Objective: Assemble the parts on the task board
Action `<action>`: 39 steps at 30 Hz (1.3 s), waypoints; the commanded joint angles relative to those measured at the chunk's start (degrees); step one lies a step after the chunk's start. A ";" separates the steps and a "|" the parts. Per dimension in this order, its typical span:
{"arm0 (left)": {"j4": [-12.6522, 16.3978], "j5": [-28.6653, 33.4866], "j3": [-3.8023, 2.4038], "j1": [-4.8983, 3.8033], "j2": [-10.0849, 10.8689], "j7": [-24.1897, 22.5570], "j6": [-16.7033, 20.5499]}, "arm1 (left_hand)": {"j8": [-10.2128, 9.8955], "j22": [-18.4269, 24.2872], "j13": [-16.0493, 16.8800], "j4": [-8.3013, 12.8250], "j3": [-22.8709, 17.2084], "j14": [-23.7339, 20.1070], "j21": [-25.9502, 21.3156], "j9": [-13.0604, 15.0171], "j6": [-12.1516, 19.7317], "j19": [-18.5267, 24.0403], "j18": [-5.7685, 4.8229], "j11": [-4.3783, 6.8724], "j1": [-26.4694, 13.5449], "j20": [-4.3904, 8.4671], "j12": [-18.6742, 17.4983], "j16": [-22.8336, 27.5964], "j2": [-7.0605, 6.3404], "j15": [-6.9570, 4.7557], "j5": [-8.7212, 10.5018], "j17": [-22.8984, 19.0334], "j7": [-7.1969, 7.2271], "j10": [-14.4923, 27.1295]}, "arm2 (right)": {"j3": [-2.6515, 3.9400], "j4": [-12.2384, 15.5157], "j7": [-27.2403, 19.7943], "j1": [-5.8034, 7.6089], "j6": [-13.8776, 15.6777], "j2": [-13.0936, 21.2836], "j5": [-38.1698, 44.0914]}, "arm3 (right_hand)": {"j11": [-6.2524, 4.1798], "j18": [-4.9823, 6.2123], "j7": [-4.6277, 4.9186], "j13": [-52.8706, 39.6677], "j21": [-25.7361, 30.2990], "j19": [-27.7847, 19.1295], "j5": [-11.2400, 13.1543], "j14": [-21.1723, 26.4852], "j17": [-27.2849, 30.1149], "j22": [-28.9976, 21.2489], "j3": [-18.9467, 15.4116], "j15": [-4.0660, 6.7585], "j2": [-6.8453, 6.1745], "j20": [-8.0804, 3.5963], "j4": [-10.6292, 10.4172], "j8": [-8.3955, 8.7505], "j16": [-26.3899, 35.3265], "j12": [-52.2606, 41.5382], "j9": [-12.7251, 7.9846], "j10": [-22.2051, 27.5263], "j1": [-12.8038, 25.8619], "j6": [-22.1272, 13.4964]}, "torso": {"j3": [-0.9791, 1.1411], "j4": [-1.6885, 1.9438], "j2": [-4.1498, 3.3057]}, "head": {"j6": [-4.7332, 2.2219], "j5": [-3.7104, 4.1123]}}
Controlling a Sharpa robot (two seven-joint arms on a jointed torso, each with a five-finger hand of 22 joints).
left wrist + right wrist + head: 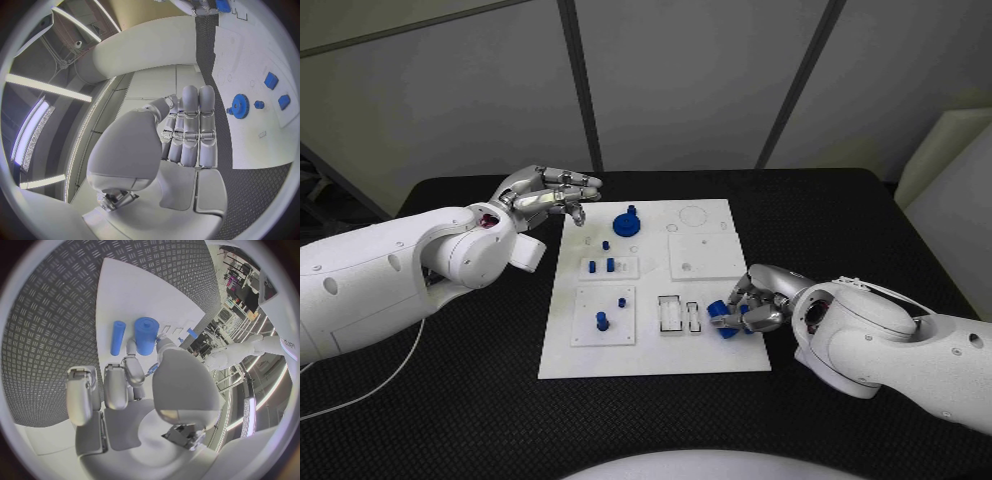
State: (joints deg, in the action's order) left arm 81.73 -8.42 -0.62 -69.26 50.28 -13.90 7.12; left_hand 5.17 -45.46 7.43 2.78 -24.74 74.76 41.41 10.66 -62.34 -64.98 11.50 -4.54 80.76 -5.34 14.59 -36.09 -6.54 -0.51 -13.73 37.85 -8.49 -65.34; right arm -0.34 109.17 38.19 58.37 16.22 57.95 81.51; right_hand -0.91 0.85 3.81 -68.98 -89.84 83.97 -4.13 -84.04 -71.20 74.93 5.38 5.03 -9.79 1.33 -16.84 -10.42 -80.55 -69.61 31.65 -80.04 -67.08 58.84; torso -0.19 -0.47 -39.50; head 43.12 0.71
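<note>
The white task board [704, 352] lies mid-table. My right hand [753, 303] is raised at the board's right edge near the front; its thumb and a finger pinch a thick blue cylinder [145, 334] above the board. A thinner blue peg [118, 337] shows beside it. Both blue pieces show at the fingertips [723, 316] in the head view. My left hand [551, 194] hovers off the board's far left corner, holding nothing, fingers straight and side by side [190, 127]. A blue gear [627, 222] stands on the board's far part [239, 106].
Small blue pegs stand in the left plates [602, 266] [602, 321], with a tiny one behind the far plate. Two narrow slots [672, 315] sit just left of my right hand. Black textured table [473, 370] surrounds the board.
</note>
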 commanded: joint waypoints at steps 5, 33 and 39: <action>0.12 0.24 -0.04 -0.06 0.05 -0.50 -0.49 | -0.27 0.06 0.09 0.23 0.00 -0.08 -0.27 0.08 -0.12 0.09 -0.99 -0.03 -0.07 -0.19 0.35 0.28 0.25 0.16 -0.36 -0.10 -0.12 0.44 | -0.06 -0.45 0.33 -0.44 -1.65 -1.02 2.39 | 0.24 -0.85 -0.17 -0.33 -0.16 6.03 -0.41 -2.61 -0.20 15.07 -0.50 -0.44 -0.01 0.50 0.04 0.18 -0.27 -0.45 0.17 -0.20 0.62 0.05 | 0.01 0.02 0.03 | 0.01 0.16; 0.20 0.24 -0.04 0.03 0.18 -0.20 -0.67 | -0.27 0.06 0.09 0.23 0.00 -0.08 -0.27 0.08 -0.12 0.09 -0.99 -0.03 -0.07 -0.19 0.35 0.28 0.25 0.16 -0.36 -0.10 -0.12 0.44 | 0.03 4.09 -2.13 -0.70 12.30 -0.54 2.02 | -0.75 -0.85 -1.31 -3.46 -0.16 6.03 -11.37 -2.69 -0.92 15.07 0.96 0.33 2.07 -0.17 0.11 0.10 -0.62 -1.92 5.91 -1.52 -2.16 3.24 | -0.03 0.00 0.04 | -0.70 -0.25; 0.31 0.24 -0.04 0.03 0.19 -0.16 -0.72 | -0.27 0.06 0.09 0.23 0.00 -0.08 -0.27 0.08 -0.12 0.09 -0.99 -0.03 -0.07 -0.19 0.35 0.28 0.25 0.16 -0.36 -0.10 -0.12 0.44 | 0.05 3.90 -2.55 -0.69 12.81 -2.36 1.11 | -0.81 -0.85 -1.36 -3.48 -0.16 6.03 -11.71 -2.66 -0.83 15.07 0.90 0.38 2.21 -0.23 0.03 0.24 -0.56 -1.81 6.20 -1.54 -1.56 3.42 | -0.09 0.07 -0.04 | -0.72 -0.27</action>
State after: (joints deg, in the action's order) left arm 81.86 -8.41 -0.62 -69.15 50.48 -13.76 7.05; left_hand 5.17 -45.48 7.47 2.78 -24.75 74.76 41.41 10.69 -62.33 -64.98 11.50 -4.54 80.76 -5.34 14.58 -36.11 -6.55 -0.51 -13.73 37.82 -8.49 -65.35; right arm -0.32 113.08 36.93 57.60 26.36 55.84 83.65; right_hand -1.64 0.86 2.82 -72.39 -89.84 83.97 -15.55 -84.04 -72.08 74.91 5.96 5.02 -7.82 1.33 -16.75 -10.08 -80.83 -71.40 37.76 -81.18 -69.05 61.54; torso -0.26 -0.40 -39.48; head 42.36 0.43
